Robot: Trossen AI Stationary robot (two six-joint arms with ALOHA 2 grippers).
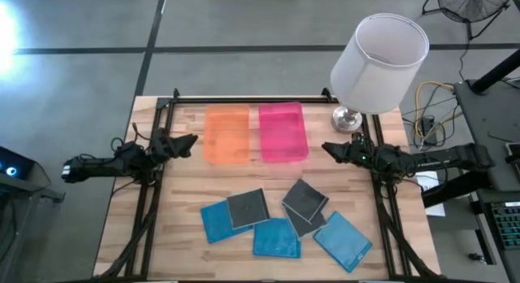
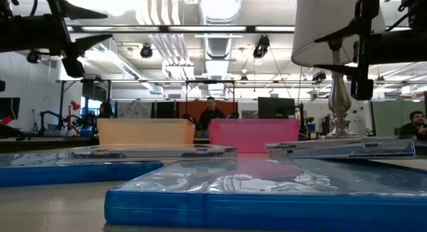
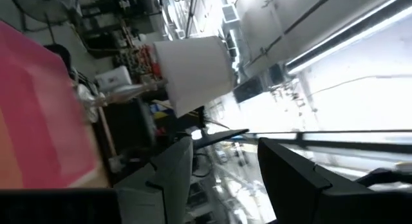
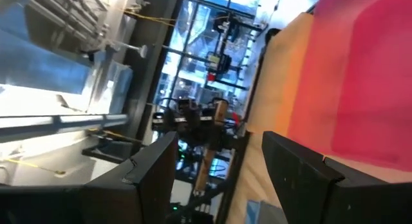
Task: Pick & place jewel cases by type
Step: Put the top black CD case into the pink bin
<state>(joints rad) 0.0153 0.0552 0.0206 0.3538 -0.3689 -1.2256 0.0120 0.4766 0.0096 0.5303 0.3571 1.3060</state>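
Observation:
Several jewel cases lie flat on the near half of the table. The blue ones are at the left (image 1: 214,222), in the middle (image 1: 276,239) and at the right (image 1: 343,241). One dark grey case (image 1: 248,208) overlaps the left blue one. Two more grey cases (image 1: 305,199) are stacked askew, the lower one (image 1: 313,224) peeking out. In the low view a blue case (image 2: 267,195) fills the foreground. My left gripper (image 1: 192,143) (image 3: 222,166) hovers open at the table's left side. My right gripper (image 1: 327,148) (image 4: 219,166) hovers open at the right side. Both point inward, above the table.
An orange tray (image 1: 227,134) and a pink tray (image 1: 283,132) stand side by side on the far half of the table, between the grippers. A lamp with a white shade (image 1: 379,62) stands on its metal base (image 1: 347,118) at the far right corner. People show in the room beyond.

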